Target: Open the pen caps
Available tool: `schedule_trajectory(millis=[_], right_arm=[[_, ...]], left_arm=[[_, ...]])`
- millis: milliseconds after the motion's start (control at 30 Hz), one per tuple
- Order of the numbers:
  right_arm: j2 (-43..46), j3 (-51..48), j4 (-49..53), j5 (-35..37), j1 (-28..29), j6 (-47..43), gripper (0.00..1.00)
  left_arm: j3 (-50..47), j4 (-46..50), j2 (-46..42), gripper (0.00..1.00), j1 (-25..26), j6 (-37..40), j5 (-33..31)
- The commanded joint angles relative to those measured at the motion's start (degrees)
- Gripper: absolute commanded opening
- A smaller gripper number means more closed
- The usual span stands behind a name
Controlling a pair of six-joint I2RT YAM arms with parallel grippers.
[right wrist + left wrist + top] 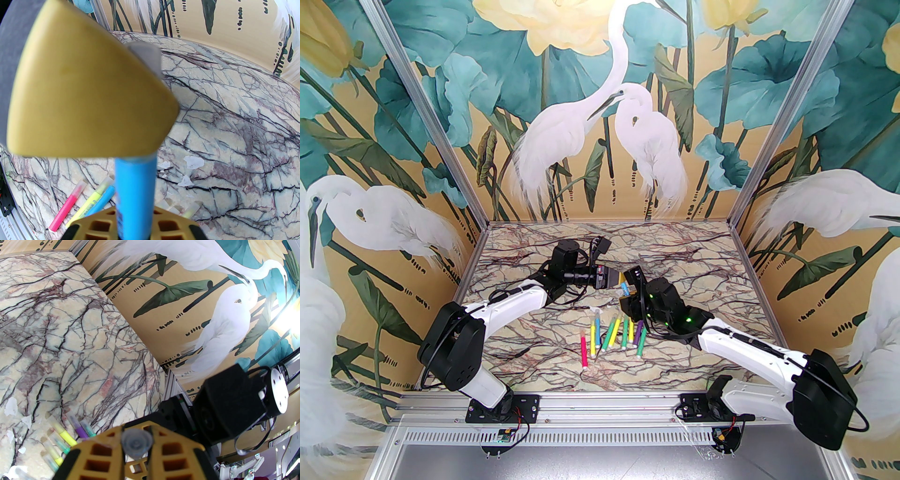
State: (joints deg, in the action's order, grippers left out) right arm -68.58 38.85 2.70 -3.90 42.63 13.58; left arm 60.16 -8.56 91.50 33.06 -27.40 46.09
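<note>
Left claw (pixel 137 430) on cap (pixel 137 444) (right claw (pixel 134 212), barrel (pixel 136 182))

Veined marble table (pixel 534 356); egret mural walls (pixel 600 117); white scraps (pixel 193 161) on table.

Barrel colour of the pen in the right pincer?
Blue; the pen barrel shows best in the right wrist view.

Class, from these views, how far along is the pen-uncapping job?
Done: nothing evident; the coloured pens lying on the marble table wear their translucent caps. In hand: the right gripper clamps the blue pen barrel, the left gripper clamps its clear cap, not visibly separated. Left: this pull, then the lying pens.
</note>
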Motion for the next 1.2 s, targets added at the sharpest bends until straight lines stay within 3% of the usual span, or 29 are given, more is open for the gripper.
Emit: schedule_trajectory(millis=[0,367,867,1000,1167], right_arm=[[-0.11,-2.16,1.6,-0.23,0.36,-1.81,0.0],[0.81,-4.77,1.56,-0.83,0.38,-2.64,0.0],[2.45,-6.24,2.12,-1.25,0.52,-3.53,0.0],[3.01,-5.75,2.45,3.92,0.11,-1.48,0.0],[0.99,-2.42,6.2,6.35,-4.92,0.51,0.0]], left_arm=[[2.19,1.95,-2.04,0.0,-1.08,1.21,-8.71],[4.97,4.25,-2.16,0.0,-4.44,-1.63,-12.77],[6.94,4.89,-3.05,0.0,-7.38,-3.18,-12.43],[7.34,14.02,-4.9,0.0,-7.81,2.53,-17.69],[6.91,26.11,-7.31,0.0,-8.31,9.55,-28.69]])
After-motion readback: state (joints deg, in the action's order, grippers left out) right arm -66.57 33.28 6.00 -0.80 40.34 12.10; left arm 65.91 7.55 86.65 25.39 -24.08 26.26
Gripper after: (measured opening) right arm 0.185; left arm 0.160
